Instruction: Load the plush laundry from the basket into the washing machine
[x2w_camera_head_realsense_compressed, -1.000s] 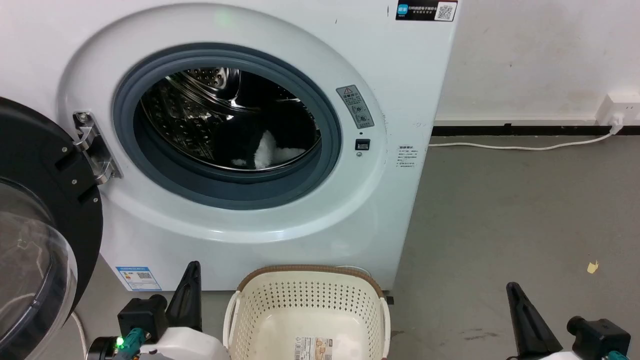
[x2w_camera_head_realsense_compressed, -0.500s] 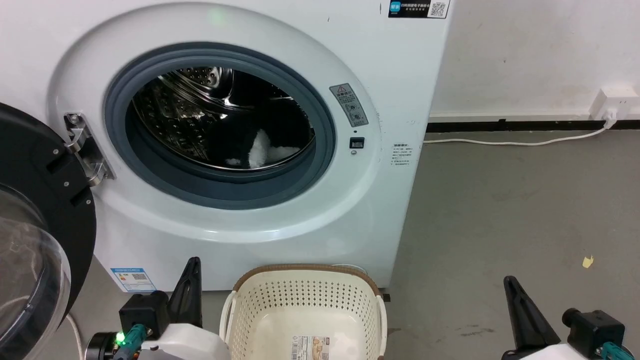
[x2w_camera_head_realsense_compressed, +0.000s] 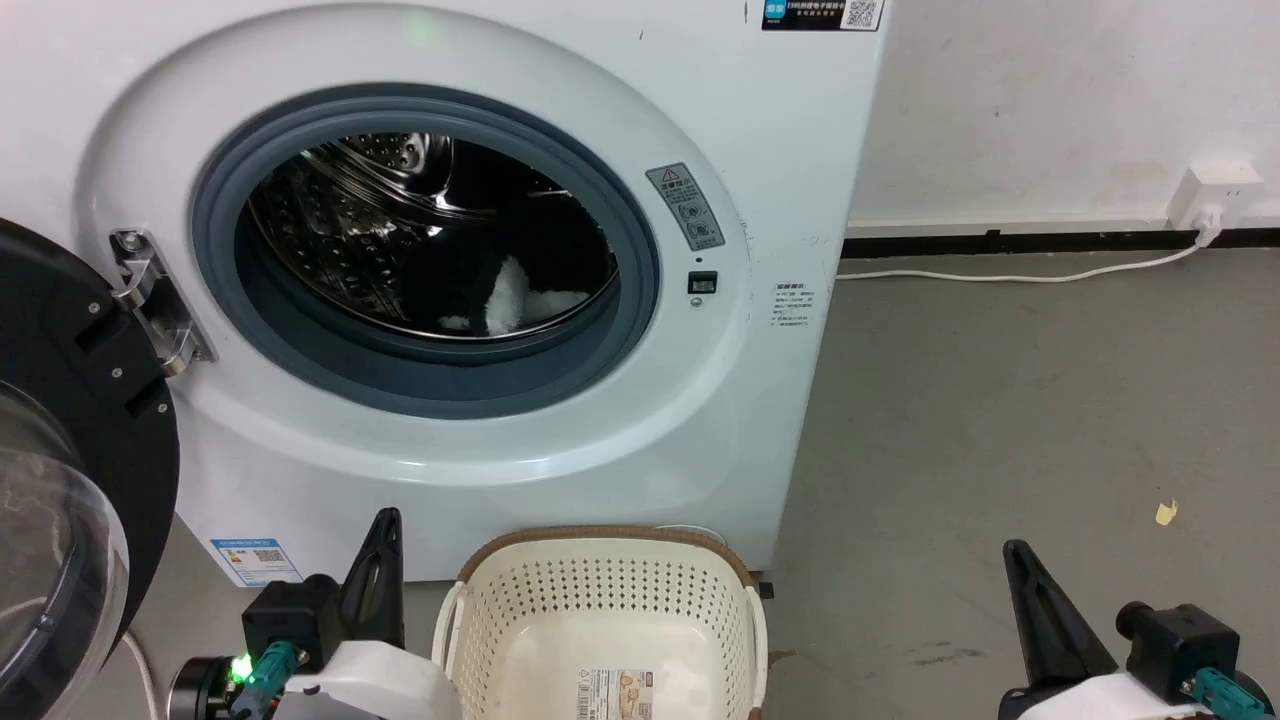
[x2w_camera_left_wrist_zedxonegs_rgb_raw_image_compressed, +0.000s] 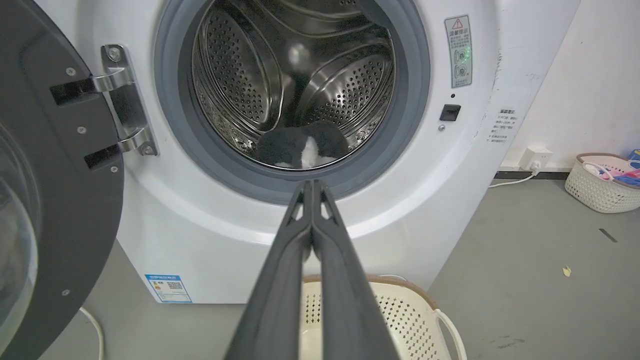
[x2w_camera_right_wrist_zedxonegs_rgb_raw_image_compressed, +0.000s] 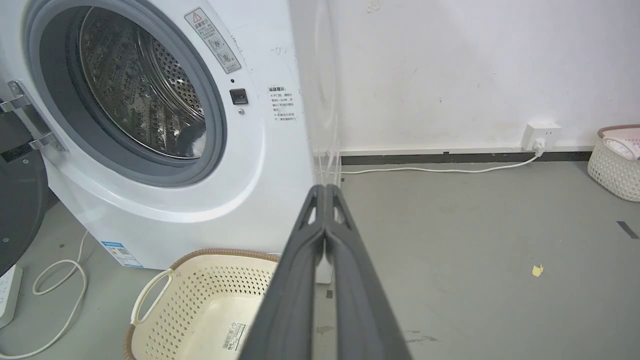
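Though left tool (x2w_camera_left_wrist_zedxonegs_rgb_raw_image_compressed: 312, 184), right tool (x2w_camera_right_wrist_zedxonegs_rgb_raw_image_compressed: 325, 188) both closed, one plush laundry (x2w_camera_left_wrist_zedxonegs_rgb_raw_image_compressed: 282, 146) in washing machine (x2w_camera_head_realsense_compressed: 600, 430)

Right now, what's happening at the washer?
The plush laundry lies in the drum of the washing machine, whose door stands open. The basket in front shows no laundry, just a paper label. The left end effector and right end effector sit either side of the basket, both shut, holding nothing. Loading looks done.
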